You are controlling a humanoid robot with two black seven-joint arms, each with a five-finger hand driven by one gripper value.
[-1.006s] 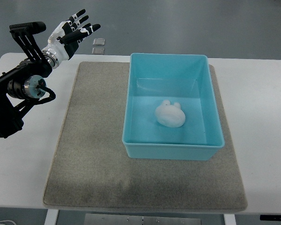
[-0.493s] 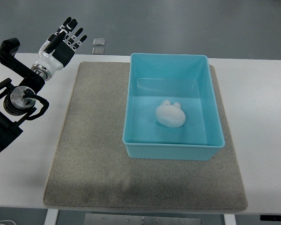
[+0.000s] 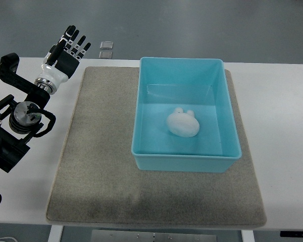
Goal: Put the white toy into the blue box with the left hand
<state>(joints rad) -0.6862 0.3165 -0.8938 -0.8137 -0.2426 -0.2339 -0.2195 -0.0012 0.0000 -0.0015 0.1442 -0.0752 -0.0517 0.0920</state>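
The white toy (image 3: 183, 123), a rounded plush with two small ears, lies on the floor of the blue box (image 3: 227, 103), near its middle. My left hand (image 3: 66, 50) is far from it, over the table's far left corner beside the mat. Its black and white fingers are spread and point away from me, holding nothing. The left arm (image 3: 20, 123) runs down along the picture's left edge. My right arm does not show.
A grey felt mat (image 3: 101, 166) covers most of the white table (image 3: 288, 151), and the box stands on its right half. Two small grey squares (image 3: 106, 49) lie on the floor beyond the far table edge.
My left hand has drawn back to the left and toward me, away from the box, with its fingers turning from rightward to pointing away. The toy and box have not moved.
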